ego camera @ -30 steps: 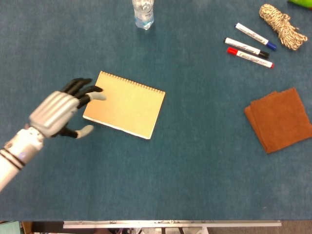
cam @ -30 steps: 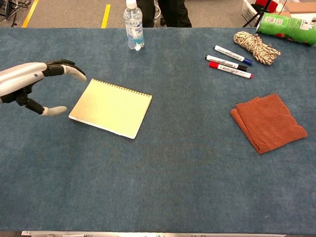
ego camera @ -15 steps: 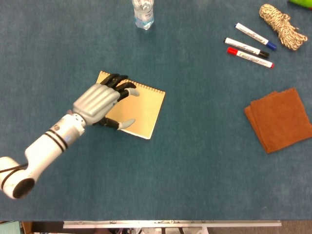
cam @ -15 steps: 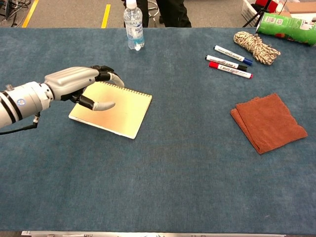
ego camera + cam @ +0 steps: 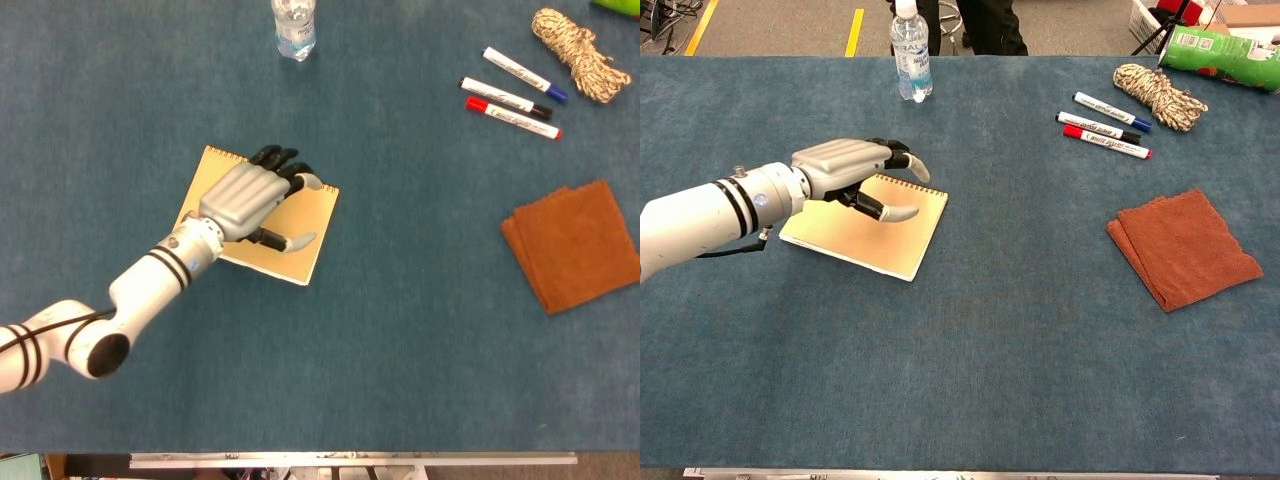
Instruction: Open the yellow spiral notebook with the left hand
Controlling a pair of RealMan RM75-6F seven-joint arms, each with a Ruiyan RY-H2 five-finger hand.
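The yellow spiral notebook [image 5: 304,238] [image 5: 894,241] lies closed and flat on the blue table, its wire spine along the far edge. My left hand [image 5: 250,198] [image 5: 852,170] hovers over the notebook's middle and right part, fingers spread and slightly curled, holding nothing. Its fingertips [image 5: 310,182] reach near the spine's right end, and the thumb [image 5: 298,241] points toward the right edge of the cover. Whether the fingers touch the cover I cannot tell. My right hand appears in neither view.
A water bottle [image 5: 293,26] [image 5: 910,55] stands at the far middle. Three markers [image 5: 510,101] [image 5: 1103,124] and a coil of rope [image 5: 579,53] [image 5: 1156,93] lie at the far right. A folded brown cloth [image 5: 574,243] [image 5: 1181,247] lies at the right. A green can [image 5: 1218,53] lies at the far right corner.
My left hand has swept rightward from beside the notebook's left edge to over its middle and right side. The notebook has not moved and stays closed.
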